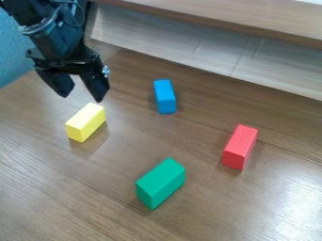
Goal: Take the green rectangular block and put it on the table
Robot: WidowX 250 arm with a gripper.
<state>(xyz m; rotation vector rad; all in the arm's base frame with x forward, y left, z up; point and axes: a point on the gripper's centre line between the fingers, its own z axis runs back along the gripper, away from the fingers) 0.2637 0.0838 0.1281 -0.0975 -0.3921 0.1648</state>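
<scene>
Hangs with fingers [96, 86] apart by far left corner of table [37, 179]; must travel toward near edge for green block [162, 181].

The green block [161, 182] lies on the table [56, 188], the spread pincer [81, 96] hanging seemingly higher.

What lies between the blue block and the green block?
Just a bare stretch of the wooden tabletop lies between the blue block and the green block, as the camera view shows.
</scene>
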